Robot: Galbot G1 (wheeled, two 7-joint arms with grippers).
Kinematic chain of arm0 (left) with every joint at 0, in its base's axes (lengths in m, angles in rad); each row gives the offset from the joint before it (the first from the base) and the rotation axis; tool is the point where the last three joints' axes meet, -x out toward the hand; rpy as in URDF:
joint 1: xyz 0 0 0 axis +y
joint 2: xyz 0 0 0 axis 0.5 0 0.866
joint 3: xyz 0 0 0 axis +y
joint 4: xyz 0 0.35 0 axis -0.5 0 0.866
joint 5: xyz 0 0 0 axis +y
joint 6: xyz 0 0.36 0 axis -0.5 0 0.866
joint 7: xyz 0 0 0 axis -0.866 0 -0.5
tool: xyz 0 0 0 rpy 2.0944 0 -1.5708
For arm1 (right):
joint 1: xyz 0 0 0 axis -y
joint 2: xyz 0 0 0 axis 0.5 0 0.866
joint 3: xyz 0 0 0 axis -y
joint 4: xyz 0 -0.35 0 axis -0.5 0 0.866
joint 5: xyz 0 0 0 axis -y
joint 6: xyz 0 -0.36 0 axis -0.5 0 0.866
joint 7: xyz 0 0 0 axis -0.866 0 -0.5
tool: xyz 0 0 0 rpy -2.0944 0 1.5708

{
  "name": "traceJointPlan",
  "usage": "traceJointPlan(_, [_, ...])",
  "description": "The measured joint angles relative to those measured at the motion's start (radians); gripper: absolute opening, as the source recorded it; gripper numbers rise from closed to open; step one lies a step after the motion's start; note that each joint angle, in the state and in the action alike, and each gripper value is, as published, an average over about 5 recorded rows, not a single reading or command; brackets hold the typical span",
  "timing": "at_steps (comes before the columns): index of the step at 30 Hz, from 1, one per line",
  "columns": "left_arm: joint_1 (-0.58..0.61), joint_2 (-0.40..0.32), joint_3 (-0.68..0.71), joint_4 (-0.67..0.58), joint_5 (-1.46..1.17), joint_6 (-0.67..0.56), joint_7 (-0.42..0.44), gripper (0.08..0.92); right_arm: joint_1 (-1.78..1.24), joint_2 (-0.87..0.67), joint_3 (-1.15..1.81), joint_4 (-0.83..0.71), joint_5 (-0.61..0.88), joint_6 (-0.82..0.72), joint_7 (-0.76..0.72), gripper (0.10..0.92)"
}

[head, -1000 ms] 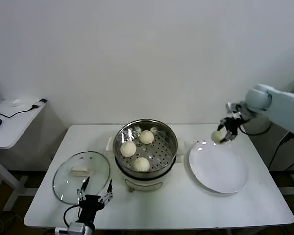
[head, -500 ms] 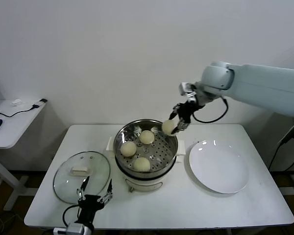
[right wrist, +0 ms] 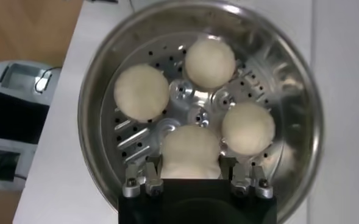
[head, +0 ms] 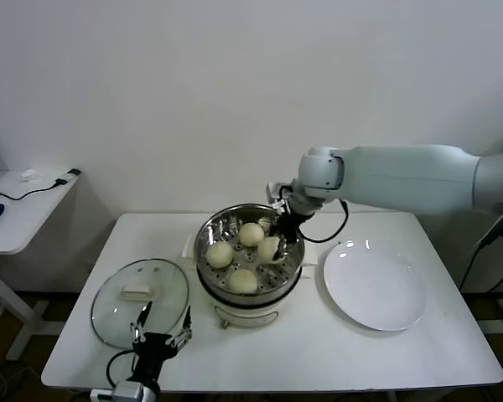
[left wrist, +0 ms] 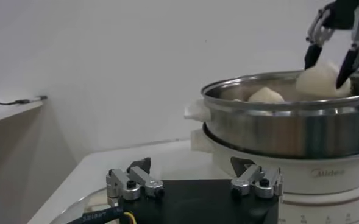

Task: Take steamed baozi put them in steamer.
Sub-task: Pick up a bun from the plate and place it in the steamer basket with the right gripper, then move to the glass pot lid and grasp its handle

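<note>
At the centre of the frame the right hand point(head: 276, 243) holds the fourth baozi point(head: 268, 248) low inside the steamer point(head: 249, 251), so next it should open and rise, while the left hand point(head: 162, 338) waits open at the lower left.

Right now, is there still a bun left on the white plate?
No, the white plate is bare; three buns sit in the steamer and the right gripper holds the fourth bun there.
</note>
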Motion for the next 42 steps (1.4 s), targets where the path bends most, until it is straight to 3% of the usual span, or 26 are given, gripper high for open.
traceJointPlan(9, [-0.008,-0.001,0.001,0.011,0.000,0.003,0.005,0.823,-0.041,-0.002,-0.004,-0.012,-0.033,-0.013,0.024,0.640])
traceJointPlan(17, [-0.008,-0.002,-0.001,0.011,0.000,0.005,0.006,0.823,-0.059,-0.019,0.024,-0.018,-0.030,0.017,0.025,0.810])
traceJointPlan(28, [0.006,-0.004,-0.002,-0.012,0.002,0.007,0.007,0.823,-0.065,-0.106,0.148,-0.030,0.051,0.098,0.005,0.823])
traceJointPlan(34, [0.006,0.004,-0.006,-0.014,-0.005,0.007,0.001,0.823,-0.199,-0.214,0.379,-0.042,0.077,0.167,0.135,0.823])
traceJointPlan(42, [-0.011,0.029,-0.016,-0.009,-0.027,0.008,-0.029,0.823,-0.543,-0.368,0.850,0.004,-0.015,0.257,0.385,0.823])
